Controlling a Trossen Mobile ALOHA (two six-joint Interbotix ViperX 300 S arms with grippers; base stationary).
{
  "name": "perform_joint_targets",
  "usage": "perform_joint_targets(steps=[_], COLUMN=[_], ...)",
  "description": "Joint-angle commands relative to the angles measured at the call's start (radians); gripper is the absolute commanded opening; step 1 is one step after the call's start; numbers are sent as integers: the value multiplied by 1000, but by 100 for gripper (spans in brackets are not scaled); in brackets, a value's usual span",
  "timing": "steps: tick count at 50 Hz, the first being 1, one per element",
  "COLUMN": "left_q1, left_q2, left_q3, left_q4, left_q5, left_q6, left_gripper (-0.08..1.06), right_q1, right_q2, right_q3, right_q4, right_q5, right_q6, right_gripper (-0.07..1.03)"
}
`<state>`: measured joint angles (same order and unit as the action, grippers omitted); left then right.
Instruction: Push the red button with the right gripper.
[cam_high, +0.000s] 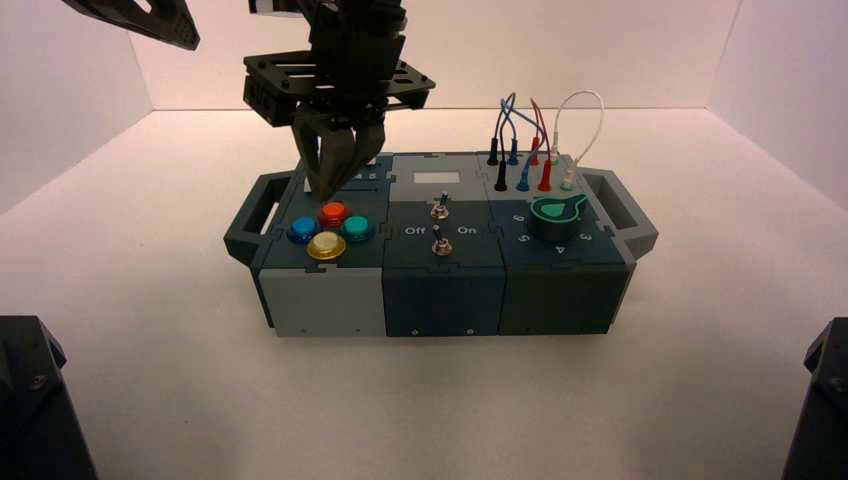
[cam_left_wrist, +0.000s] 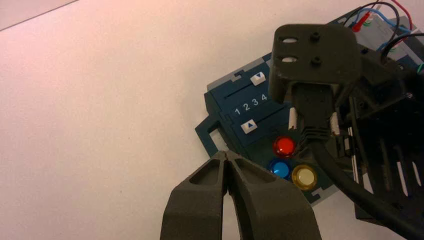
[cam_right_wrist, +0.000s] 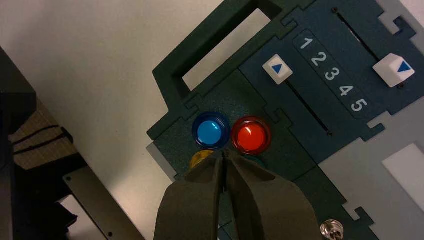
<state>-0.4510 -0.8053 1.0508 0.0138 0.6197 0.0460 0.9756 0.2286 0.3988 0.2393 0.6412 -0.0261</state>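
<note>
The red button (cam_high: 332, 212) sits at the back of a cluster of buttons on the box's left module and glows orange-red. It also shows in the right wrist view (cam_right_wrist: 251, 136) and the left wrist view (cam_left_wrist: 284, 146). My right gripper (cam_high: 325, 190) is shut, its pointed tips just above and behind the red button. In the right wrist view its tip (cam_right_wrist: 223, 152) lies right beside the button, not on the dome. My left gripper (cam_left_wrist: 226, 154) is shut and empty, held high off the box's left end.
The blue button (cam_high: 302, 229), the teal-green button (cam_high: 356, 228) and the cream-yellow button (cam_high: 326, 245) ring the red one. Two white sliders (cam_right_wrist: 277, 69) lie behind them. Two toggle switches (cam_high: 438, 210), a green knob (cam_high: 555, 212) and plugged wires (cam_high: 530, 140) lie to the right.
</note>
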Motion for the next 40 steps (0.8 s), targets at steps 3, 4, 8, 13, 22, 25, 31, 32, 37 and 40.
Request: perform_joint_targets(steps=[3,4,8,13,22,25,31,32,37,40], left_q1=[-3,-3,-2,-2,-2,-3,-3,-3,-3,-3], left_q2=[-8,-8,-8,-8,-8,-8,-8,-8,-8,-8], left_q3=[-12,-12,-12,-12,-12,-12,-12,-12,-12,-12], left_q4=[2,0,0,2,0,2,2,2,2,2], left_q5=[-5,-5,-5,-5,-5,-5,-5,-5,-5,-5], left_q6=[3,3,3,3,3,3,3,5,3,5], left_gripper=[-3,-3,-3,-3,-3,-3,-3,-3,-3,-3], right_q1=[8,8,6,2,-11,-11,-11,-12,-21,-29], right_q2=[8,11,25,29,28,25,21,21,20,18], right_q3=[-23,-25,-26,-32,-44,-48,-57,-54,-57,-57], right_q4=[5,5,3,2,2,0,-3,-3,-5,-6], right_q5=[-6,-6,-9,-12,-12,-12,-6,-6,-6,-6], right_q6=[-3,-2,-3,-3,-3,-5,-5,-3,-5,-5], right_gripper=[-2,-2,-2,-2,-2,-2,-2,-2,-2,-2])
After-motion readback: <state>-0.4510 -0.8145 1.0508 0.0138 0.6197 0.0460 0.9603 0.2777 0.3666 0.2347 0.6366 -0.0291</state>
